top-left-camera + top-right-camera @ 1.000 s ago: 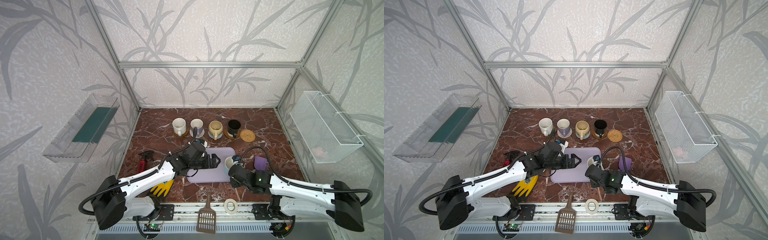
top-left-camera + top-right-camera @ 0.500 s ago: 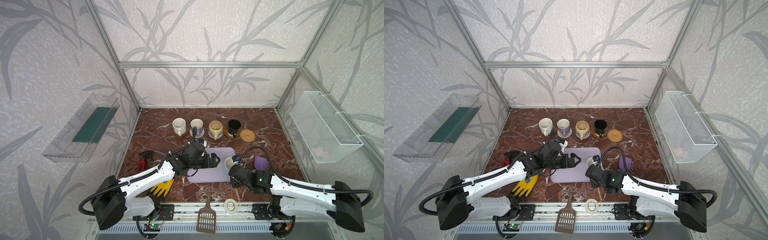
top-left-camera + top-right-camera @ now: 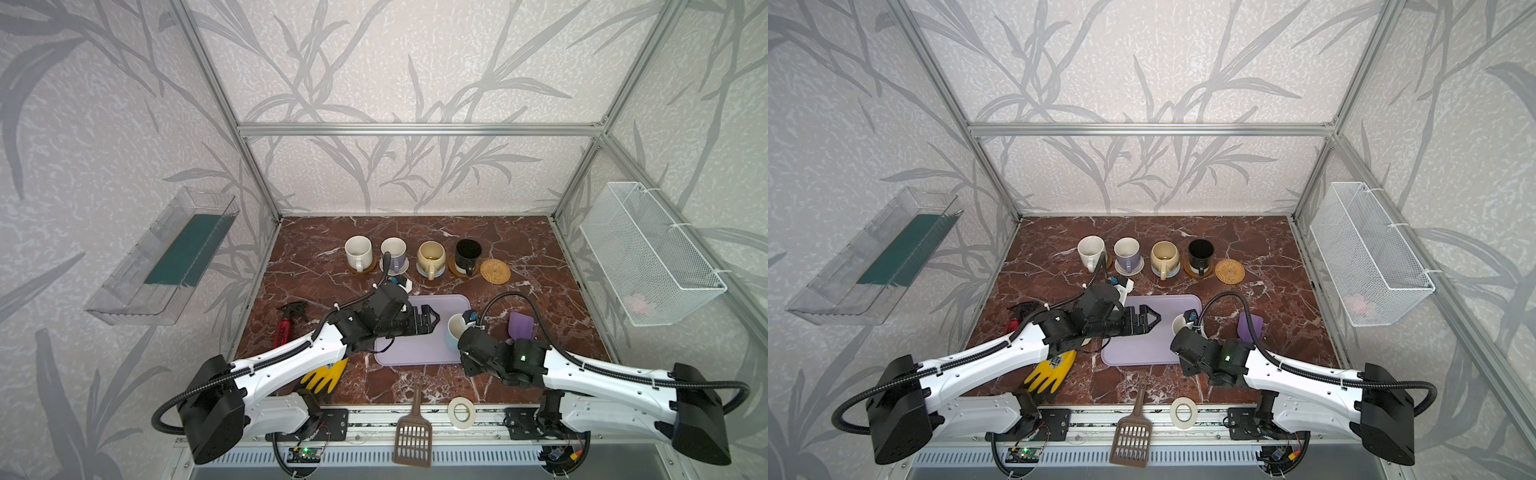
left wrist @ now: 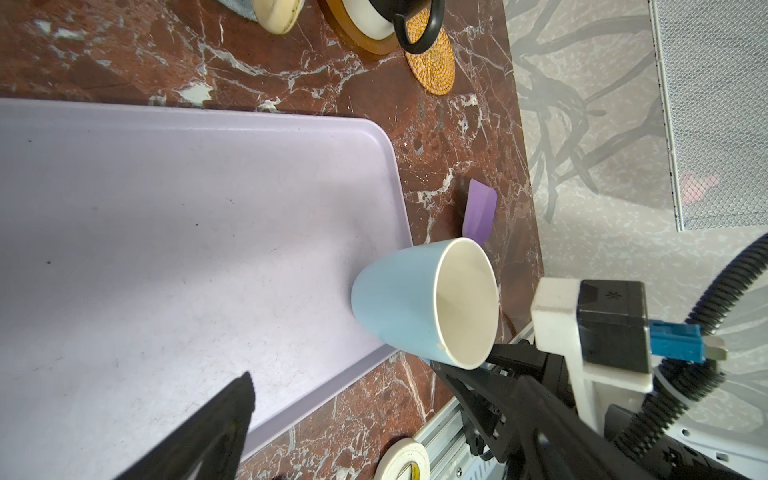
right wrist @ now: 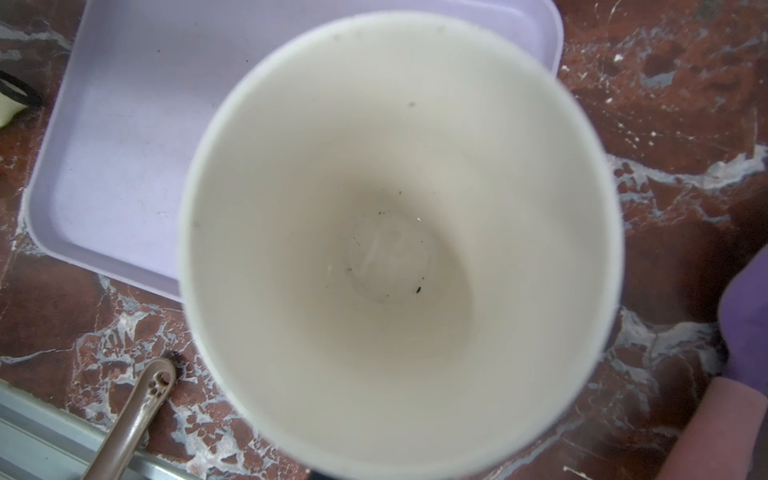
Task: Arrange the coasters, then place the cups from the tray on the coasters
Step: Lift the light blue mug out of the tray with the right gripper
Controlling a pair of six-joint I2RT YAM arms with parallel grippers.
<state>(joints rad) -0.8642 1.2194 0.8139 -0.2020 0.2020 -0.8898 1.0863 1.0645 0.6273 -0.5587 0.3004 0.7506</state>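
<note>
My right gripper [image 4: 478, 365] is shut on the light blue cup [image 3: 454, 333], held tilted at the right near corner of the lavender tray [image 3: 415, 353]. The cup's white inside [image 5: 399, 232] fills the right wrist view and hides the fingers. My left gripper [image 3: 432, 320] hangs open over the bare tray [image 4: 166, 208], pointing at that cup. In the back row the off-white cup [image 3: 358, 251], lavender cup [image 3: 393, 250], beige-yellow cup [image 3: 431, 255] and black cup [image 3: 468, 252] each stand on a coaster. A tan rattan coaster [image 3: 495, 271] lies bare at the row's right end.
A red spray bottle [image 3: 284, 328] and a yellow glove [image 3: 322, 376] lie left of the tray. A purple scoop [image 3: 521, 326] lies to the tray's right. At the front edge are a brown slotted scoop [image 3: 413, 436] and a white tape roll [image 3: 461, 412]. A wire basket [image 3: 648, 257] hangs on the right wall.
</note>
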